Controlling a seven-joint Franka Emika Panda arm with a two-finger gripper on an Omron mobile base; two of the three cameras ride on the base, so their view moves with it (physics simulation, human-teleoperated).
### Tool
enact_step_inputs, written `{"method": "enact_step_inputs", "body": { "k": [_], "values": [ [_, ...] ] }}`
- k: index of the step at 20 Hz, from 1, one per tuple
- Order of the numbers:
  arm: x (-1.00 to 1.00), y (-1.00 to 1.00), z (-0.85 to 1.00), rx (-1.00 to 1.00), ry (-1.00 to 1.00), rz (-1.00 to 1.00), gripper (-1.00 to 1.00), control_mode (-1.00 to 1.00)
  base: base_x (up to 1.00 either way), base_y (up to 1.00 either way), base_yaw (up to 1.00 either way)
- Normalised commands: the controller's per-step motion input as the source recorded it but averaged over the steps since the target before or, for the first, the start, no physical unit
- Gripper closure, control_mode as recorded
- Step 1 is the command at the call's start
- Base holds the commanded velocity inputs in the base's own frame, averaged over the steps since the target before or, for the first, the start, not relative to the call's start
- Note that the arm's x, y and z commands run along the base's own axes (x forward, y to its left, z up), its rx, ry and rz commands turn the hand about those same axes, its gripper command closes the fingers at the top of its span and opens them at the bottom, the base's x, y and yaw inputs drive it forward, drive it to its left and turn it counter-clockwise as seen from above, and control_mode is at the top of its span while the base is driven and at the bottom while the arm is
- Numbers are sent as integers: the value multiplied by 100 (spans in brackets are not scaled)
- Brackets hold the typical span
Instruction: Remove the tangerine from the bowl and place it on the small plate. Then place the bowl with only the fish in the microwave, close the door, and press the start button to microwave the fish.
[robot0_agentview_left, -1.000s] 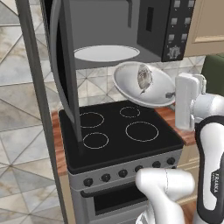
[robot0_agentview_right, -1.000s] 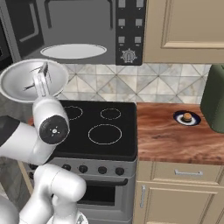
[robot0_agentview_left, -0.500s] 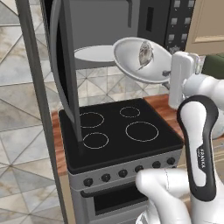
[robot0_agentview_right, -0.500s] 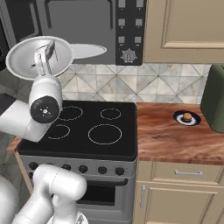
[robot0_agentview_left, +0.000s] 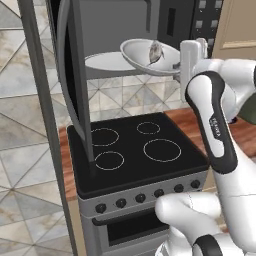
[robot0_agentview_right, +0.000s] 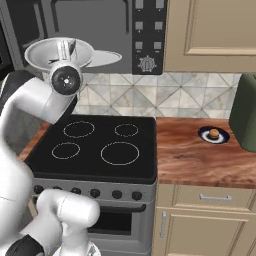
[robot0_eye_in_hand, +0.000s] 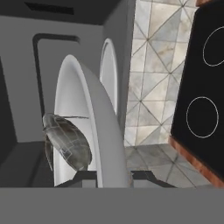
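Bowl (robot0_agentview_left: 150, 57) pinched by its rim in the closed gripper (robot0_eye_in_hand: 113, 174), fish (robot0_agentview_left: 155, 51) inside, just in front of the open microwave (robot0_agentview_right: 100, 25). Best kept level, slid slowly onto the white disc (robot0_agentview_left: 102, 63) past the door (robot0_agentview_left: 75, 80). Tangerine (robot0_agentview_right: 214, 133) already on plate (robot0_agentview_right: 214, 135), far right.

Light is even and diffuse across all three rendered views, moderately bright, with no single visible source and no hard cast shadows. The microwave (robot0_agentview_left: 125, 30) cavity reads as flat mid-grey, darkening toward 12 o'clock in the hand view. The black stovetop (robot0_agentview_right: 100, 142) shows only a faint sheen, no glare. The wooden surface (robot0_agentview_right: 200, 155) is lit warmly and uniformly. Soft shading models the bowl (robot0_eye_in_hand: 94, 127), brighter along its rim. The fish (robot0_eye_in_hand: 65, 142) is coarse and blocky up close. Edges look slightly soft and aliased throughout; straight lines stay straight, with no lens distortion and nothing out of focus.
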Motion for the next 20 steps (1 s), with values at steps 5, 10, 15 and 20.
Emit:
{"method": "enact_step_inputs", "body": {
  "k": [5, 10, 15, 20],
  "values": [
    [87, 4, 9, 0, 16, 0, 100, -100, 0, 0, 0],
    [83, 25, 0, 0, 17, 0, 100, -100, 0, 0, 0],
    [82, 22, 0, 0, 12, 0, 100, -100, 0, 0, 0],
    [80, 6, -8, 0, 5, 0, 100, -100, 0, 0, 0]
  ]
}}
